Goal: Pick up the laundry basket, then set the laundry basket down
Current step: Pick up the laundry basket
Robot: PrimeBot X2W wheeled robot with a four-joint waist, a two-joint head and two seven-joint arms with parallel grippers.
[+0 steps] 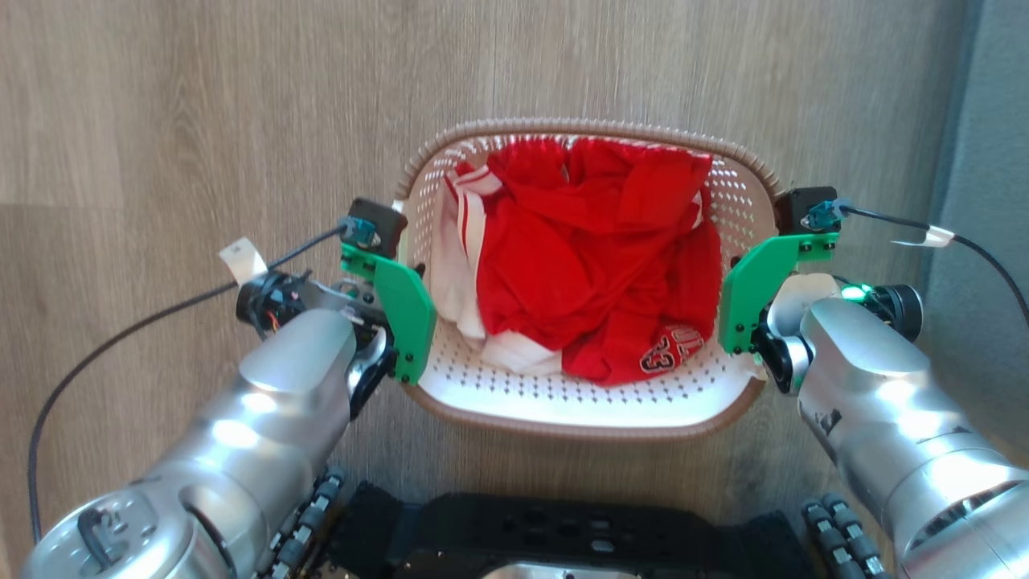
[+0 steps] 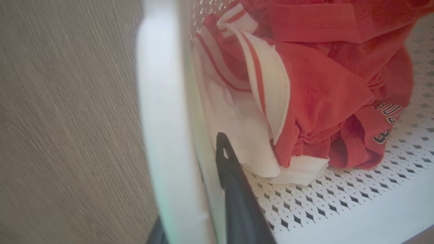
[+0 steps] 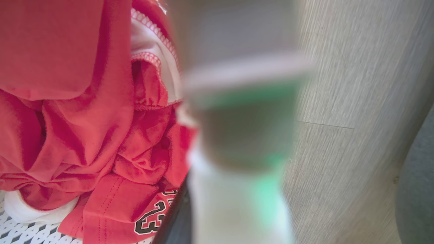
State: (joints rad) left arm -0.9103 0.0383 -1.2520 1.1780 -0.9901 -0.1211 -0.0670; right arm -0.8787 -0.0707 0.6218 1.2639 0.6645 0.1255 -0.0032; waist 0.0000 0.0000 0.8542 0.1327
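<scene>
Closest in is the robot's black base (image 1: 563,535), with a silver forearm coming up each side; each wrist has a green bracket (image 1: 402,301) and a little black camera box bolted on, and a black cable (image 1: 120,338) with a white tag trails off the left one.

The left gripper (image 2: 195,162) straddles the left side wall of the laundry basket (image 1: 579,398); one dark finger (image 2: 234,189) is inside against the holey white plastic, the other just peeks out at the bottom on the outside, so it's clamped on that wall.

The right gripper (image 1: 748,305) sits at the basket's right side; its wrist view shows one dark finger inside next to the cloth, but the wall is a big blur hiding the other finger, so I can't tell if it's pinched shut or not.

The basket sits square between the two arms, just past the base, over the wood-look floor (image 1: 201,121); can't tell whether its bottom is touching the floor. Brown woven-look rim, white perforated walls; inside is a heap of red clothes (image 1: 595,257), with a white striped piece (image 1: 462,265) on the left and a number print near the front right.

Far right edge has a grey strip (image 1: 989,161); rug or wall, no idea.
</scene>
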